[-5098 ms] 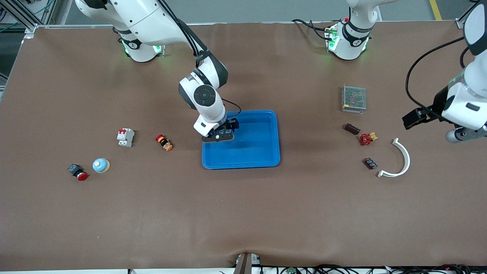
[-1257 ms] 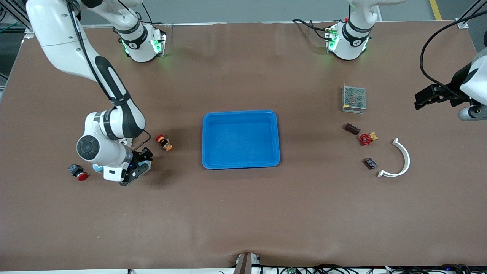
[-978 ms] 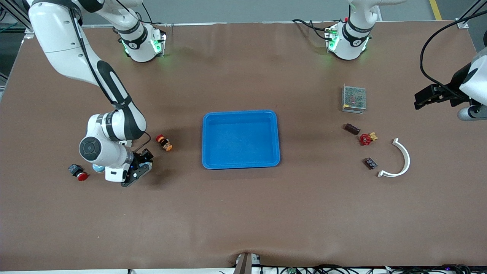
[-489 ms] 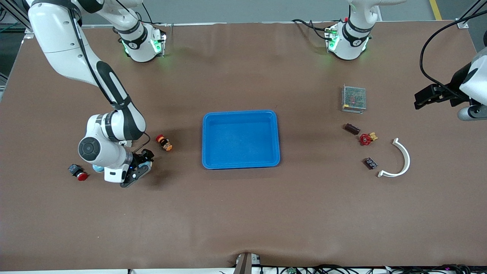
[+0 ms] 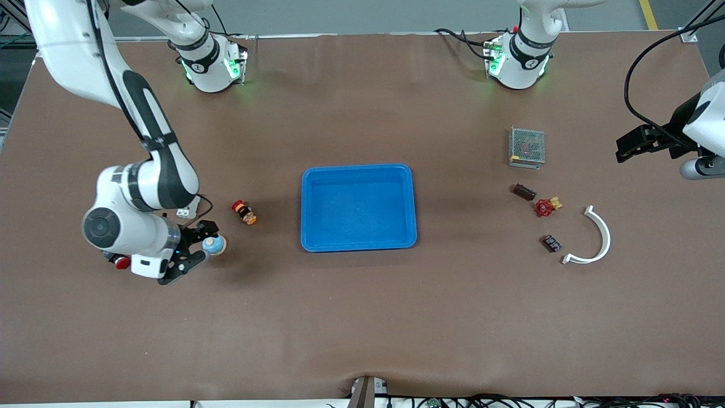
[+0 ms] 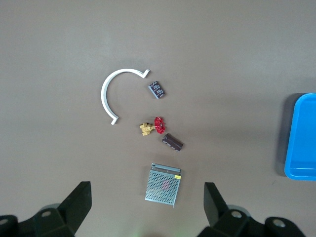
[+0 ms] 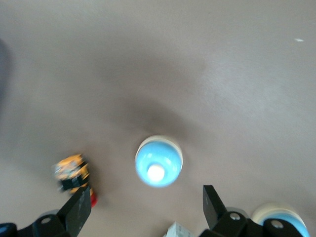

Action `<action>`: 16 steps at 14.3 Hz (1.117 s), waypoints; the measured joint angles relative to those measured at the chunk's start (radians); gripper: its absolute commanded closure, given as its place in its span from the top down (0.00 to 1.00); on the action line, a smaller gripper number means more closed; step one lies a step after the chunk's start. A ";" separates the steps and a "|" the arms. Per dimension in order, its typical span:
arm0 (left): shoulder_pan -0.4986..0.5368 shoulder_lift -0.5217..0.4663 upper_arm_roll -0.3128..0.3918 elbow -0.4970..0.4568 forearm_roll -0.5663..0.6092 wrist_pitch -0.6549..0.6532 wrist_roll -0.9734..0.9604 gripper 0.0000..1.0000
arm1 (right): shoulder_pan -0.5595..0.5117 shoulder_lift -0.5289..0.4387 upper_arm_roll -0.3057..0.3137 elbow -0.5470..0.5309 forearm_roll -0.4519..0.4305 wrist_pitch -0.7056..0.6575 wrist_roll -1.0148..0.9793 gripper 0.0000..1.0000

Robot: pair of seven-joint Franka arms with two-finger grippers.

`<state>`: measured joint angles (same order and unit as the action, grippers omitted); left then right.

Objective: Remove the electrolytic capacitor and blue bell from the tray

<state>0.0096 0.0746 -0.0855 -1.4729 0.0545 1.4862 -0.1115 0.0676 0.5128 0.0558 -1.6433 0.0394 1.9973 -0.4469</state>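
Bell, a blue dome on a tan rim (image 5: 214, 245), sits below the right gripper (image 5: 201, 243). The black fingers are spread wide to either side and touch nothing, so the bell is not gripped. The right arm comes down from its base in a long bend, wrist low, toward the right arm's end of the table from the blue plastic tray (image 5: 358, 245). Bare brown mat lies between bell and tray. A small red-and-orange button (image 5: 244, 212) lies just beside the bell, nearer the tray.

The left gripper (image 5: 626, 145) waits, jaws wide apart, high over the table edge at the left arm's end. The capacitor, a small blue-black piece with white print, lies on the mat between tray and left gripper. It is beside a white curved handle, with a red-handled brass valve (image 5: 546, 207) between it and a metal mesh box (image 5: 527, 147).
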 measured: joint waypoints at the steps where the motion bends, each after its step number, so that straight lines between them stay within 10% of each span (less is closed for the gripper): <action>1: 0.000 0.000 -0.001 0.000 0.000 0.000 0.000 1.00 | 0.000 -0.020 -0.001 0.030 0.000 -0.061 0.012 1.00; 16: 0.004 -0.004 -0.012 -0.001 0.000 0.001 0.096 1.00 | -0.161 -0.370 -0.018 0.166 -0.005 -0.457 0.185 1.00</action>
<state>0.0137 0.0707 -0.0976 -1.4737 0.0545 1.4868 -0.0152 -0.0930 0.1425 0.0377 -1.4769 0.0346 1.5402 -0.2619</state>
